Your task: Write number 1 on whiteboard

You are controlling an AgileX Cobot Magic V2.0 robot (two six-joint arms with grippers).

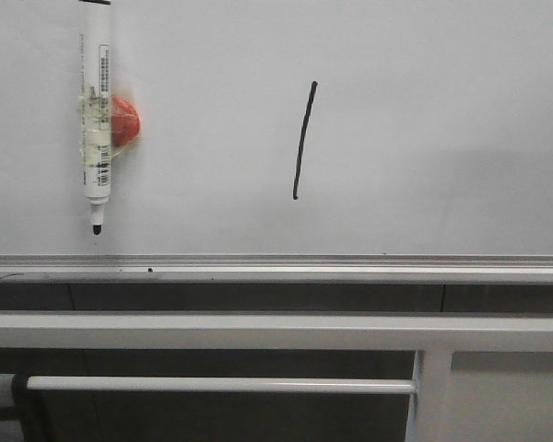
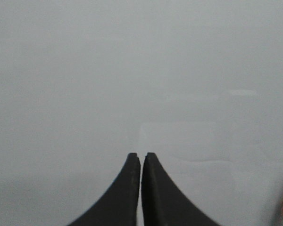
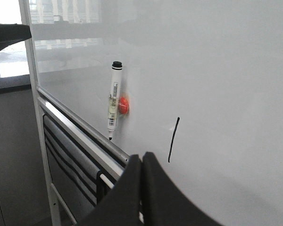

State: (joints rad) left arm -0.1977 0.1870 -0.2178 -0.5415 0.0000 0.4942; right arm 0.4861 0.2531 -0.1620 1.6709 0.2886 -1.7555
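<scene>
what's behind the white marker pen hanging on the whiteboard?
A round red magnet, taped to the white marker pen, sits between it and the glossy whiteboard. The pen and tape cover part of the magnet.

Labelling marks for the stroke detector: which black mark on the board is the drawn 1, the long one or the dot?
The number 1: the long, slightly slanted stroke mid-whiteboard. The tiny dot sits on the bottom rail.

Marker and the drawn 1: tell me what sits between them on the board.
Only the red magnet beside the marker; otherwise bare whiteboard up to the number 1, per the front view.
</scene>
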